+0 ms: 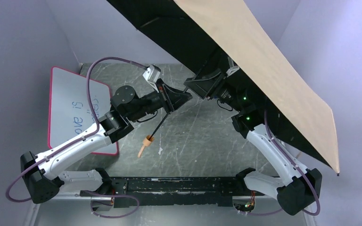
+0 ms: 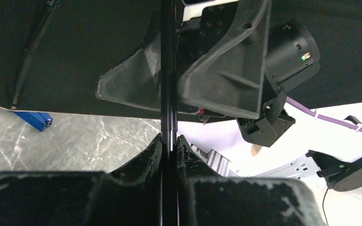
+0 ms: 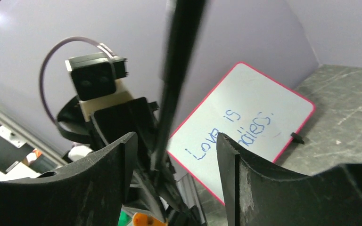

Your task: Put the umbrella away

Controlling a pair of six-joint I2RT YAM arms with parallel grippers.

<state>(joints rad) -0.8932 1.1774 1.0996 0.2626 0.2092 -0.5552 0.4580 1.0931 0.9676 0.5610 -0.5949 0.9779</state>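
Over the grey table [image 1: 207,146], left gripper [image 2: 168,141] pinching the umbrella [image 1: 264,61] shaft [image 1: 159,125], we should centre the spread right gripper [image 3: 176,141] before closing.

The top external camera looks down from above and behind the arm bases [image 1: 40,181] onto the table [image 1: 202,141], whiteboard [image 1: 70,108] at left. The left wrist camera sights closely along its fingers [image 2: 143,162] up the umbrella shaft [image 2: 168,70] towards the right arm [image 2: 287,47]; the right wrist camera looks back past the same shaft to the whiteboard.
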